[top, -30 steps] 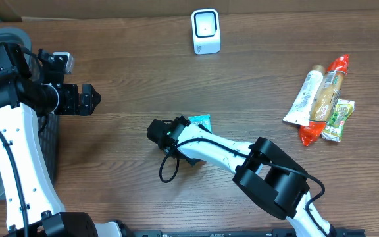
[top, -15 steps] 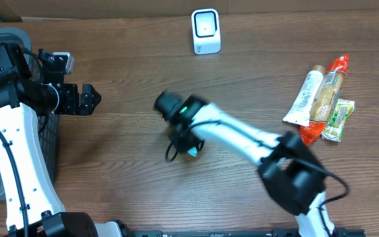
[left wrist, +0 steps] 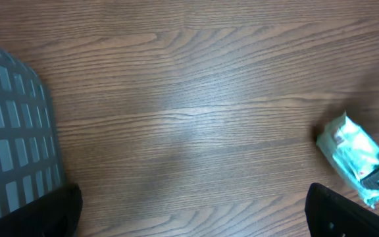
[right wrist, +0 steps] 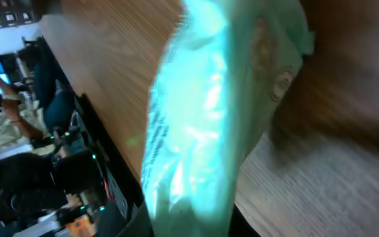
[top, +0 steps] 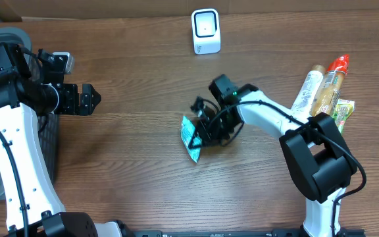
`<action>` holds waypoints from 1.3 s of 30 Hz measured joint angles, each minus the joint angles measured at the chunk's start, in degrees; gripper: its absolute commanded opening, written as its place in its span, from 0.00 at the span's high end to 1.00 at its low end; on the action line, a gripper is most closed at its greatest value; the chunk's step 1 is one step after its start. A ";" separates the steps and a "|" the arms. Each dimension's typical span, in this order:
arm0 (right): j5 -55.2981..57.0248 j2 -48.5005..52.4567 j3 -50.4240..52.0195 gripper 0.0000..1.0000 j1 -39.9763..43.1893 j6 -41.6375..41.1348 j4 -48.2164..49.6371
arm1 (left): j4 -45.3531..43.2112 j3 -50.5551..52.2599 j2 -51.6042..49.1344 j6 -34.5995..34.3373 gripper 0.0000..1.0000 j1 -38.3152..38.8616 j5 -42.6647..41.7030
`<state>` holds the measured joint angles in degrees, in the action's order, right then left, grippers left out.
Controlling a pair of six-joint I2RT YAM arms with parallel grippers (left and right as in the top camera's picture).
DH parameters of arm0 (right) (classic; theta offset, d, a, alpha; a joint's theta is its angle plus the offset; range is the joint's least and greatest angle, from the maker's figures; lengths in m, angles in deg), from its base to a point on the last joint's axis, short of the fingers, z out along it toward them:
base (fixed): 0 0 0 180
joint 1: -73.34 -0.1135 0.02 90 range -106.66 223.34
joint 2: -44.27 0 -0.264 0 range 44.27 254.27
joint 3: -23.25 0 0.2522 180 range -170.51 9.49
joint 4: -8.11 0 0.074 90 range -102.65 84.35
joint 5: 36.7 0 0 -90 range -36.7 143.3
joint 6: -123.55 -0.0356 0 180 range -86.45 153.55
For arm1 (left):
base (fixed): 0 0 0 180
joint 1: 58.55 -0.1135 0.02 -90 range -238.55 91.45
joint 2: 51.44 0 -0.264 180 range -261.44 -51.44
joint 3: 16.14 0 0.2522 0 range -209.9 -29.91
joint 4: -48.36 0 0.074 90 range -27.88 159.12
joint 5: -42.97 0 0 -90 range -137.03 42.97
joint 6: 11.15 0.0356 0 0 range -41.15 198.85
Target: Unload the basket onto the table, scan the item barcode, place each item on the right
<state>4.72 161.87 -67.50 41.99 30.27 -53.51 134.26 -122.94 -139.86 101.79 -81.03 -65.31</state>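
The right gripper (top: 202, 131) is pinched nearly closed on a teal packet (top: 189, 137), gripping it from the packet's right side. It holds the packet over the middle of the desk (top: 124, 164), a little toward the near edge. The left gripper (top: 87, 99) hangs near the left edge with its jaws spread wide and nothing between them, beside a grey basket (left wrist: 12, 131).

The step in hand looks like the carry: the packet is picked up but not yet presented to the white scanner (top: 206, 31), which stands well apart at the far edge.

Seen from overhead, the packet shows as a narrow strip, nearly edge-on. Its long axis runs from the far edge toward the near edge, and the near end slants slightly to the right. One broad face is turned toward the left side of the desk (the left wrist view catches that face (left wrist: 354, 158)). The right wrist view is blurred, and no barcode can be made out in any view.

The next move probably calls for carrying the packet toward the far edge. The wrist would also have to roll so that a broad face, whichever bears the code, squares up to the scanner's window.
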 measured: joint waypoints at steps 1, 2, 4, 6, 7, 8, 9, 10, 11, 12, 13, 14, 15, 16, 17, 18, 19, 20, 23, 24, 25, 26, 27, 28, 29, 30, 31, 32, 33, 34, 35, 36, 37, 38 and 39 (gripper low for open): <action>-0.55 0.00 0.74 0.86 0.31 0.04 0.17 | -0.02 0.00 0.00 0.00 0.01 0.00 0.00; -0.81 0.00 1.03 0.82 0.72 -0.09 0.31 | 0.00 0.02 0.00 -0.02 0.00 -0.02 0.02; -0.96 0.00 1.20 0.69 1.88 -0.48 0.24 | 0.00 0.00 0.00 -0.02 0.01 0.00 0.00; 0.48 0.00 1.29 0.67 3.17 -1.49 -0.22 | 0.00 0.02 0.00 -0.02 0.00 0.00 0.00; 1.68 0.00 1.38 0.65 3.80 -2.27 -0.72 | 0.00 0.00 0.00 -0.02 0.01 -0.02 0.00; 3.06 0.00 1.46 0.58 4.48 -3.02 -1.33 | -0.02 0.02 0.00 0.00 0.00 0.00 0.00; 4.37 0.00 1.55 0.51 5.05 -3.67 -1.92 | 0.00 0.02 0.00 -0.02 0.01 0.00 0.00; 5.73 0.00 1.60 0.47 5.60 -4.42 -2.47 | -0.02 0.02 0.00 0.00 0.00 0.00 0.00; 6.91 0.00 1.64 0.44 6.03 -4.63 -2.84 | 0.00 0.02 0.00 0.00 0.00 0.00 0.00; 8.17 0.00 1.64 0.38 6.51 -4.98 -3.26 | 0.00 0.00 0.00 -0.02 0.01 0.00 0.00; 9.16 0.00 1.64 0.19 6.93 -5.35 -3.50 | 0.00 0.02 0.00 -0.02 0.00 0.00 0.00; 10.14 0.00 1.64 0.00 7.32 -5.49 -3.80 | -0.02 0.02 0.00 0.00 0.00 0.00 0.00; 10.64 0.00 1.64 0.00 7.65 -5.66 -4.13 | 0.00 0.02 0.00 0.00 0.00 0.00 0.00; 9.94 -0.15 1.57 0.00 8.11 -5.79 -4.55 | 0.02 0.02 0.00 -0.02 0.00 0.00 0.00; 10.51 -0.66 1.38 0.00 8.35 -5.73 -4.90 | -0.02 0.02 0.00 -0.02 0.01 0.00 0.00; 11.04 -0.90 1.36 0.00 8.52 -5.70 -4.96 | -0.02 0.02 0.00 0.00 0.00 0.00 0.02; 11.67 -0.98 1.20 0.00 9.03 -5.77 -5.57 | 0.00 0.02 0.00 -0.02 0.01 0.00 0.02; 11.98 -0.98 1.14 0.00 9.27 -5.84 -5.84 | 0.00 0.02 0.00 -0.02 0.01 0.00 0.00; 14.38 -0.96 -0.15 0.00 10.38 -5.42 -8.50 | 0.00 0.02 0.00 0.00 0.01 0.00 0.00; 15.67 -0.96 -0.81 0.00 10.73 -5.27 -9.46 | 0.00 0.02 0.00 0.00 0.00 0.00 0.00; 16.79 -0.96 -1.57 0.00 10.84 -5.16 -10.45 | 0.00 0.00 0.00 -0.02 0.00 -0.02 0.00; 18.08 -0.96 -2.60 0.00 11.02 -5.01 -11.82 | -0.02 0.00 0.00 0.00 0.01 0.00 0.00; 19.45 -0.98 -3.87 0.00 11.02 -4.90 -13.16 | 0.00 0.00 0.00 0.00 0.00 0.00 0.00; 21.09 -1.11 -5.46 0.00 10.91 -4.81 -14.40 | 0.00 0.02 0.00 0.00 0.00 0.00 0.00; 22.60 -1.33 -6.86 0.00 10.64 -4.76 -15.23 | -0.02 0.02 0.00 -0.02 0.01 0.00 0.00; 24.11 -1.75 -8.17 0.00 10.27 -4.83 -15.85 | 0.00 0.02 0.00 0.00 0.00 0.00 0.00; 26.01 -2.47 -9.51 0.00 9.66 -5.03 -16.48 | 0.00 0.00 0.00 -0.02 0.01 0.00 0.00; 27.43 -3.23 -10.34 0.00 9.01 -5.38 -16.59 | 0.00 0.02 0.00 0.00 0.00 0.00 0.00; 29.51 -4.33 -11.28 0.00 7.96 -5.99 -16.68 | 0.00 0.00 0.00 -0.02 0.00 0.00 0.00; 31.28 -5.66 -12.02 0.00 6.67 -6.60 -16.26 | 0.00 0.02 0.00 0.00 0.00 0.00 0.00; 31.98 -6.19 -12.26 0.00 6.08 -6.86 -15.98 | -0.02 0.02 0.00 0.00 0.00 0.00 0.00; 32.52 -7.06 -12.48 0.00 5.03 -7.56 -14.99 | 0.00 0.00 0.00 0.00 0.01 0.00 0.00; 32.72 -7.69 -12.68 0.00 4.20 -8.33 -13.79 | -0.02 0.00 0.00 -0.02 0.00 0.00 0.00; 32.65 -8.11 -12.70 0.02 3.13 -9.62 -12.11 | 0.00 0.02 0.00 -0.02 0.00 0.00 0.00; 32.59 -8.15 -12.70 0.19 2.56 -10.29 -11.02 | -0.02 0.00 0.00 -0.02 0.00 0.00 0.00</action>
<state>37.31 153.72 -80.20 44.55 19.97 -64.52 134.24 -122.94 -139.86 101.77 -81.03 -65.31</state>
